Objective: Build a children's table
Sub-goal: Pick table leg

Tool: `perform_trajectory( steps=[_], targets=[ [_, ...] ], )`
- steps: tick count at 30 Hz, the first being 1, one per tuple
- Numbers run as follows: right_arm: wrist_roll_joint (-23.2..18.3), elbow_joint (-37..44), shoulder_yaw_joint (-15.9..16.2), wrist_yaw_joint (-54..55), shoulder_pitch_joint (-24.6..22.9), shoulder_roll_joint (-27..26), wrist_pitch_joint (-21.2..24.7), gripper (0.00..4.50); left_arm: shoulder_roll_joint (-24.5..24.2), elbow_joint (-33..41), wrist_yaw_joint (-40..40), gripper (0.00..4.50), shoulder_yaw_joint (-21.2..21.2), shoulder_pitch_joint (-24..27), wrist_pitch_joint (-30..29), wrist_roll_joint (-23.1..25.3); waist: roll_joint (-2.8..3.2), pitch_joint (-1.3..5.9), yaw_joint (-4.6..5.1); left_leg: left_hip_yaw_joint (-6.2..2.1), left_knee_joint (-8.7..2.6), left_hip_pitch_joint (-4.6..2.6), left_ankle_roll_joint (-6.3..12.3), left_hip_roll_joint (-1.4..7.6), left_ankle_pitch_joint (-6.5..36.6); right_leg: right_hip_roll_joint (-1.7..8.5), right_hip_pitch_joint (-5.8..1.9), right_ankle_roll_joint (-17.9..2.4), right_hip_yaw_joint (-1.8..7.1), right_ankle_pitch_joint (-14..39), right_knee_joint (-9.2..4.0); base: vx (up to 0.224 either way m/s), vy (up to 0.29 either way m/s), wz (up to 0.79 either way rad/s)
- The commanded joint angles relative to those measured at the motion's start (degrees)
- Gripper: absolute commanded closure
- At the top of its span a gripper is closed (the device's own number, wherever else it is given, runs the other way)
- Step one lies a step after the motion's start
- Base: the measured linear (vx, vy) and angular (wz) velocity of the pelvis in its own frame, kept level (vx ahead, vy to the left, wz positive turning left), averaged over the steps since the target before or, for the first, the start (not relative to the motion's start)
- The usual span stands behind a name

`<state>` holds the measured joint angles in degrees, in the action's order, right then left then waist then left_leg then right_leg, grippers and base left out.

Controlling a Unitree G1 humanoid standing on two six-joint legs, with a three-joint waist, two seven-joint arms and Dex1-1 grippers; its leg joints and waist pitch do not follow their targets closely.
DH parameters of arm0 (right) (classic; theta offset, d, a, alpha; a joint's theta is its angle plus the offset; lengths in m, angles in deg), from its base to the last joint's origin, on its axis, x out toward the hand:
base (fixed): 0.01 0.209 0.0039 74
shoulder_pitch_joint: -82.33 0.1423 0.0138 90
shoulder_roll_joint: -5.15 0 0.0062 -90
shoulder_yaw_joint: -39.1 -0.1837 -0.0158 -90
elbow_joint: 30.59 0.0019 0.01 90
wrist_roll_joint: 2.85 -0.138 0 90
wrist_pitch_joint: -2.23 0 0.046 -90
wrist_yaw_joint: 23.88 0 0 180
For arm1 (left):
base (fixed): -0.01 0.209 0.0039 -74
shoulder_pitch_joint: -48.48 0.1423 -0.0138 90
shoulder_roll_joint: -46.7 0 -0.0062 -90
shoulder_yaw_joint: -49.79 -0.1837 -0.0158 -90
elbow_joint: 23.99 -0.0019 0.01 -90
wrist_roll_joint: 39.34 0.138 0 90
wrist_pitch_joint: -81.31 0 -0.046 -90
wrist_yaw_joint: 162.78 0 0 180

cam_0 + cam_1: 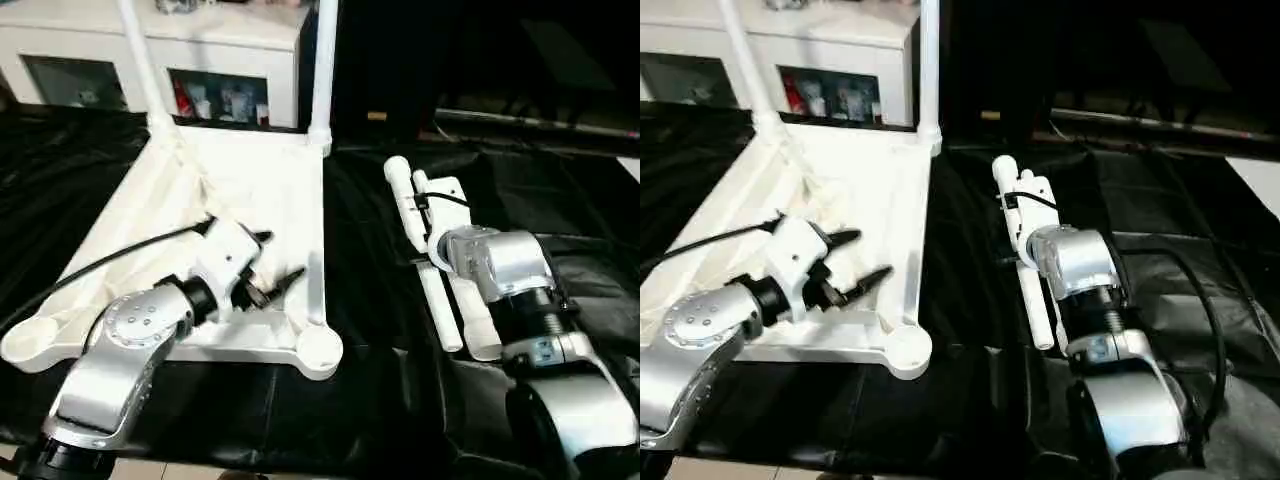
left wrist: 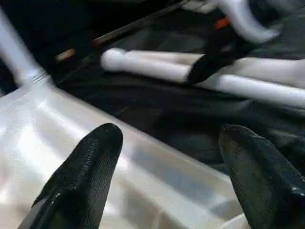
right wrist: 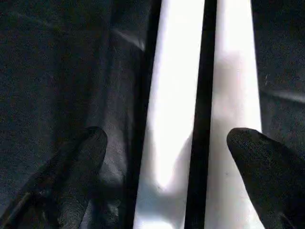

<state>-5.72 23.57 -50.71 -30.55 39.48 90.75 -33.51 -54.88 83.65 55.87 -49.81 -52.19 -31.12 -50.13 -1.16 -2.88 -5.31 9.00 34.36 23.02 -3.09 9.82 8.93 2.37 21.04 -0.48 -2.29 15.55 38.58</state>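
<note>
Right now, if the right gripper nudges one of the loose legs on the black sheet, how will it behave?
The loose legs look like smooth round tubes, so one would probably roll sideways. They seem stiff and light. The open right gripper may slip on the glossy plastic.

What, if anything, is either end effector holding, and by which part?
Nothing: the left end effector is open over the tabletop; the right open above two loose legs.

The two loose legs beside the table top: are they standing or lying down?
Lying down. Both loose legs rest flat, side by side, on the black cloth, under the right hand.
</note>
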Motion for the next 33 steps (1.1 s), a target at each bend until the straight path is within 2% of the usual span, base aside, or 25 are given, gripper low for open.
perform_trajectory(
  steps=[1, 2, 4, 5, 6, 12, 17, 18, 21, 22, 23, 25, 26, 29, 30, 32, 33],
  targets=[
    [-0.91, -2.20, -1.41, -0.67, 1.03, 0.02, 1.21, 0.03, -0.76, 2.89, 2.07, 0.78, -1.27, 0.56, -0.48, -1.42, 0.57, 3.87, -0.21, -0.71, -3.56, -1.74, -3.67, 2.86, 6.26, 5.08, -1.98, -10.10, 2.56, -9.43, -4.24, 0.000, 0.000, 0.00],
    [-1.35, -3.22, -1.92, -1.03, 1.12, -0.28, 1.57, 0.03, -0.80, 3.13, 2.29, 0.78, -1.46, 0.62, -0.62, -1.40, 0.33, 3.74, -0.10, -0.63, -3.67, -1.74, -3.81, 2.99, 7.16, 5.09, -1.99, -10.05, 2.59, -8.35, -4.43, 0.000, 0.000, 0.00],
    [-2.55, -4.91, -2.78, -2.52, 1.09, -0.93, 2.38, 0.03, -0.71, 3.11, 2.15, 0.78, -1.72, 0.62, -0.17, -0.75, 0.37, 3.57, -0.07, -0.53, -3.75, -1.84, -3.84, 3.03, 8.53, 5.24, -1.91, -9.82, 2.71, -5.99, -4.64, 0.000, 0.000, 0.00],
    [-2.55, -4.91, -2.78, -2.52, 1.09, -0.93, 2.38, 0.03, -0.71, 3.11, 2.15, 0.78, -1.72, 0.62, -0.17, -0.75, 0.48, 3.48, -0.08, -0.52, -3.86, -1.90, -4.15, 3.11, 9.41, 5.26, -1.76, -9.58, 2.73, -4.20, -4.80, 0.000, 0.000, 0.00],
    [-2.36, -6.68, -1.90, -3.42, 0.74, -1.24, 1.75, 0.03, -0.77, 2.74, 2.05, 0.78, -1.75, 0.55, 0.43, 0.11, 0.29, 3.44, -0.02, -0.52, -3.99, -1.93, -4.44, 3.17, 9.98, 5.29, -1.75, -9.50, 2.73, -3.02, -4.91, 0.000, 0.000, 0.00],
    [-2.90, -8.19, -2.32, -4.50, 0.87, -1.71, 1.14, 0.03, -1.18, 2.62, 2.08, 0.78, -1.68, 0.32, 0.32, -0.14, 0.32, 3.42, -0.17, -0.39, -4.15, -2.00, -5.13, 3.30, 10.84, 5.36, -1.52, -9.07, 2.70, -0.52, -4.99, 0.000, 0.000, 0.00],
    [-2.43, -10.43, -2.41, -4.86, 1.47, -1.57, 0.05, 0.56, -1.18, 2.59, 2.10, 0.78, -1.86, 0.13, 0.48, 0.33, 0.29, 3.43, -0.17, -0.28, -4.13, -1.97, -5.33, 3.27, 10.97, 5.48, -1.40, -8.93, 2.77, -0.19, -5.08, 0.000, 0.000, 0.00],
    [-2.40, -10.56, -2.46, -4.83, 1.50, -1.55, -0.08, 0.66, -1.19, 2.58, 2.09, 0.78, -1.92, 0.08, 0.53, 0.39, 0.48, 3.48, -0.20, -0.30, -4.10, -1.99, -5.39, 3.27, 11.01, 5.53, -1.42, -8.96, 2.76, -0.18, -5.04, 0.000, 0.000, 0.00],
    [-2.50, -10.98, -2.79, -4.70, 1.58, -1.56, -0.51, 0.92, -1.17, 2.46, 2.08, 0.78, -2.10, -0.02, 0.69, 0.53, 0.37, 3.43, -0.18, -0.27, -4.10, -1.99, -5.29, 3.25, 11.32, 5.47, -1.35, -8.95, 2.79, 0.28, -5.14, 0.000, 0.000, 0.00],
    [-2.67, -11.09, -3.16, -4.47, 1.52, -1.70, -0.84, 1.00, -1.19, 2.35, 2.08, 0.78, -2.14, 0.02, 0.97, 0.62, 0.01, 3.44, -0.22, -0.25, -4.11, -1.93, -5.05, 3.29, 10.85, 5.56, -1.44, -8.96, 2.81, 0.30, -5.11, 0.000, 0.000, 0.00],
    [-2.97, -11.34, -3.73, -4.24, 1.63, -1.87, -0.89, 1.10, -1.35, 2.05, 1.99, 0.78, -2.14, -0.20, 1.42, 0.99, -0.72, 3.38, -0.01, -0.04, -4.08, -1.88, -4.64, 3.28, 10.43, 5.49, -1.46, -8.90, 2.84, 0.27, -5.31, 0.000, 0.000, 0.00],
    [-3.17, -11.59, -4.11, -4.12, 1.73, -1.98, -0.96, 1.28, -1.45, 1.80, 1.90, 0.78, -2.16, -0.38, 1.75, 1.28, -0.25, 3.45, -0.16, -0.13, -4.05, -1.92, -4.47, 3.35, 9.82, 5.59, -1.39, -8.72, 2.80, 0.39, -5.14, 0.000, 0.000, 0.00],
    [-3.52, -12.58, -4.48, -4.68, 2.39, -1.94, -1.39, 1.41, -1.18, 0.94, 1.43, 0.78, -1.95, -1.15, 1.67, 1.57, -0.62, 3.42, -0.14, -0.10, -4.10, -1.89, -4.46, 3.35, 9.65, 5.55, -1.43, -8.70, 2.77, 0.29, -5.09, 0.000, 0.000, 0.00],
    [-3.35, -13.83, -4.35, -5.05, 3.05, -1.67, -2.48, 1.67, -0.75, 0.48, 1.00, 0.78, -1.84, -1.86, 1.83, 1.76, -0.64, 3.41, -0.15, -0.12, -4.15, -2.06, -4.94, 3.43, 10.26, 5.64, -1.31, -8.83, 2.72, 0.82, -5.10, 0.000, 0.000, 0.00],
    [-3.30, -14.23, -4.31, -5.17, 3.24, -1.59, -2.83, 1.67, -0.97, 0.64, 1.50, 0.78, -2.10, -1.84, 1.98, 1.72, -0.33, 3.40, -0.16, -0.20, -4.15, -1.98, -5.27, 3.40, 10.15, 5.59, -1.33, -8.86, 2.71, 0.00, -4.98, 0.000, 0.000, 0.00],
    [-3.21, -14.55, -4.42, -4.97, 3.36, -1.62, -3.58, 1.97, -1.56, 0.69, 2.69, 0.78, -2.71, -1.54, 2.76, 1.77, -0.56, 3.46, -0.10, -0.12, -4.11, -2.01, -5.31, 3.35, 9.94, 5.52, -1.39, -9.00, 2.70, -1.68, -4.96, 0.000, 0.000, 0.00],
    [-3.33, -14.55, -4.77, -4.61, 3.32, -1.71, -3.76, 1.97, -1.79, 0.53, 3.39, 0.78, -2.96, -1.40, 2.92, 1.56, -0.47, 3.45, -0.08, -0.12, -4.12, -2.00, -5.26, 3.34, 9.81, 5.48, -1.42, -9.00, 2.72, -2.13, -4.92, 0.000, 0.000, 0.00]
  ],
)
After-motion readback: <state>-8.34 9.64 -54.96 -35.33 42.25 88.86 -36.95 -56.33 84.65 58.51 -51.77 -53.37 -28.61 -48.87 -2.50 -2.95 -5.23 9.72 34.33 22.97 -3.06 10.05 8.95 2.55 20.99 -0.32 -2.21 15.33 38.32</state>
